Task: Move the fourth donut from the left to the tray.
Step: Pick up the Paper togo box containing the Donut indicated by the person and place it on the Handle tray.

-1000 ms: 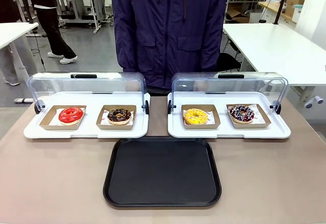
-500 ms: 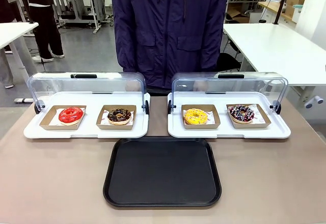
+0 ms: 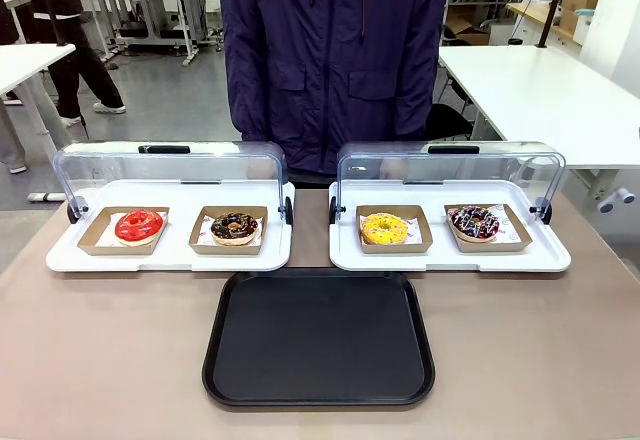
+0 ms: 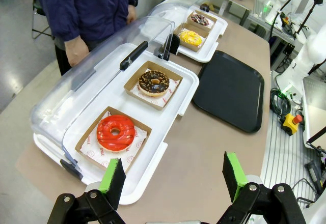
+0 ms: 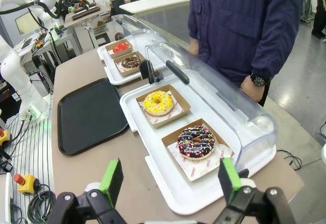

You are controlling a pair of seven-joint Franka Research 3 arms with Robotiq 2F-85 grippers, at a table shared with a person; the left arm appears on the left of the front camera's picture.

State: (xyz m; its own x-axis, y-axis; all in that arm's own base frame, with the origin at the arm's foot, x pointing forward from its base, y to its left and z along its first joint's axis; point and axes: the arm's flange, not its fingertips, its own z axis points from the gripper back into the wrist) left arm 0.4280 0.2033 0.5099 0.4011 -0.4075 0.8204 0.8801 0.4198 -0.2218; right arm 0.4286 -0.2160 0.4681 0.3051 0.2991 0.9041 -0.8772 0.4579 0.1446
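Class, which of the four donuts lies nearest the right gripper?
The chocolate donut with white and pink drizzle, just ahead of the right gripper; the yellow donut and the others lie farther off.

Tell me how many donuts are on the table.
4. On the left white tray: a red-glazed donut and a chocolate donut with yellow sprinkles. On the right white tray: a yellow-glazed donut and a chocolate donut with white and pink drizzle. None looks hidden.

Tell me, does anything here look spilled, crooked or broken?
Nothing stands out. The fourth donut and the other three sit neatly in cardboard holders on the white trays, lids raised; the black tray lies straight.
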